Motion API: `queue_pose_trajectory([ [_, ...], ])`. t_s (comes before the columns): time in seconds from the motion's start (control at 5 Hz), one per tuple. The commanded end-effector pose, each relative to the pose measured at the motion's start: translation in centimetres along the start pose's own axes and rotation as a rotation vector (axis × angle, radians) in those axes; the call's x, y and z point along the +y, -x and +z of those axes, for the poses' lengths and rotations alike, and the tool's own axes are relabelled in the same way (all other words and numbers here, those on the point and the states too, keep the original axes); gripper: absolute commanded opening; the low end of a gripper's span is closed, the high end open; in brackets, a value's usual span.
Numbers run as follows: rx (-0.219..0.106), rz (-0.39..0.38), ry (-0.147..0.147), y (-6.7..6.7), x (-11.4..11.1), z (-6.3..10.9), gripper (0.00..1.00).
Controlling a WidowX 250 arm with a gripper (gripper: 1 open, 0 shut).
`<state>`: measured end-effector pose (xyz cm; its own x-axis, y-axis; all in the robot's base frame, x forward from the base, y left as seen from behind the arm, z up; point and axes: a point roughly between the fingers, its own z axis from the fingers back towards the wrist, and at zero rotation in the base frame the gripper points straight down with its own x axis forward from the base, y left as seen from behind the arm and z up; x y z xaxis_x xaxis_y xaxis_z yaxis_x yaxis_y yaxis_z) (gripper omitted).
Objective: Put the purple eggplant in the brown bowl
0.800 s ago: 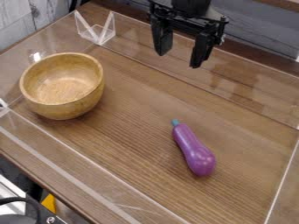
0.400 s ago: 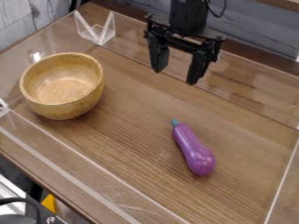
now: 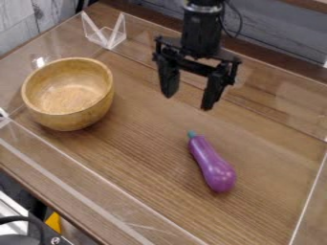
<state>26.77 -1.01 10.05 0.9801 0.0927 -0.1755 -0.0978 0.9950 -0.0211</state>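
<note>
Your purple eggplant (image 3: pixel 212 164) lay glossy on the wood-grain table (image 3: pixel 128 163), right of center, teal stem tip toward the back, bulbous end toward the front; it hadn't shifted vs the earlier frames. The gripper (image 3: pixel 189 95) had come down and forward since then, now hanging above the table behind the eggplant, well apart from it, jaws spread wide w/ nothing between them. You had the brown bowl (image 3: pixel 68 92) at left: round, thick-rimmed wood, pale speckled inside, unmoved. Clear plastic walls (image 3: pixel 102 31) edged the table.
</note>
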Motion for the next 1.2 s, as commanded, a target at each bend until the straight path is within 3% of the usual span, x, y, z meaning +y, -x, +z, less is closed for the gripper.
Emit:
queue_pose_trajectory([
  [0.0,-0.083,0.056,0.029,1.5,-1.0,1.2,1.0],
  [0.4,-0.098,0.169,0.051,2.6,-1.6,0.5,1.0],
  [1.0,-0.169,0.342,0.114,3.2,-3.0,-1.8,1.0],
])
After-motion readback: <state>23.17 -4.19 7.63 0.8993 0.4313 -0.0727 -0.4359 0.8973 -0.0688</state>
